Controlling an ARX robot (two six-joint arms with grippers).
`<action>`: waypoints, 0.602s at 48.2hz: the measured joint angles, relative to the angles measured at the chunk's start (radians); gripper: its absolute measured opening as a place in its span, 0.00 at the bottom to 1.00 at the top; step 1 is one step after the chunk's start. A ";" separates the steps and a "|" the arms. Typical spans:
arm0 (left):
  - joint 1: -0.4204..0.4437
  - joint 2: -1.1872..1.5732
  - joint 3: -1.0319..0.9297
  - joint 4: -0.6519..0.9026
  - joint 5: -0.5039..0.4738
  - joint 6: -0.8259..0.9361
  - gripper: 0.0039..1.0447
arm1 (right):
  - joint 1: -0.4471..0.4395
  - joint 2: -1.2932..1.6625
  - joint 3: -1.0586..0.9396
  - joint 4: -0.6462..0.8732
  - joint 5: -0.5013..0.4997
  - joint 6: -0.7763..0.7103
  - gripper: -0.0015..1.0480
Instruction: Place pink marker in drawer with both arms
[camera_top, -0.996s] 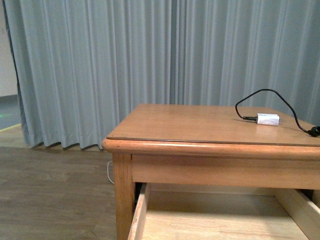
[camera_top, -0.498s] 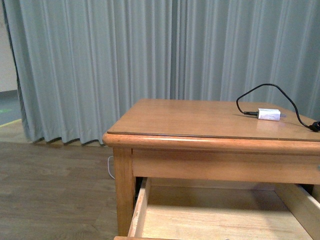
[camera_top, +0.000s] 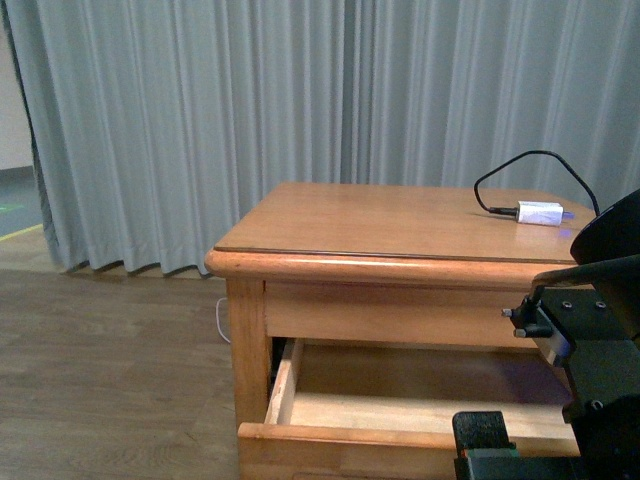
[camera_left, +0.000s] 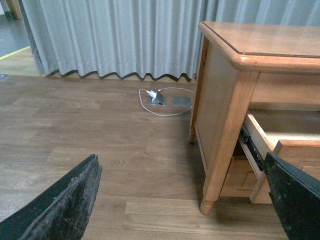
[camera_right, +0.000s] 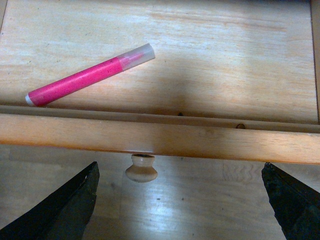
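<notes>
Inside the drawer: bright pink marker pen with a clear cap (camera_right: 90, 75) is lying flat on the pale floor of the light-brown wooden drawer (camera_right: 160, 137), close to the front edge and off toward one front corner. The front view doesn't show it, the panel's in the way.
Marker axis: runs almost along the front edge, slightly slanted, capped end angling away from it.
Right gripper (camera_right: 178, 172): black fingers spread wide, nothing in them, hanging over the drawer front. The small round wooden knob (camera_right: 141, 167) sits between the fingers.
Left gripper (camera_left: 181, 160): also wide and empty, over the wood-look floor (camera_left: 100, 125) beside the wooden side table (camera_left: 260, 45), well apart from the knob.
Next move (my guess): marker looks placed, so what's left is shutting the drawer, and the right arm is way nearer.
</notes>
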 joint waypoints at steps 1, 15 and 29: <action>0.000 0.000 0.000 0.000 0.000 0.000 0.94 | -0.003 0.007 0.000 0.016 0.001 -0.002 0.92; 0.000 0.000 0.000 0.000 0.000 0.000 0.94 | -0.015 0.135 0.034 0.222 -0.006 -0.015 0.92; 0.000 0.000 0.000 0.000 0.000 0.000 0.94 | -0.011 0.232 0.035 0.528 0.028 -0.027 0.92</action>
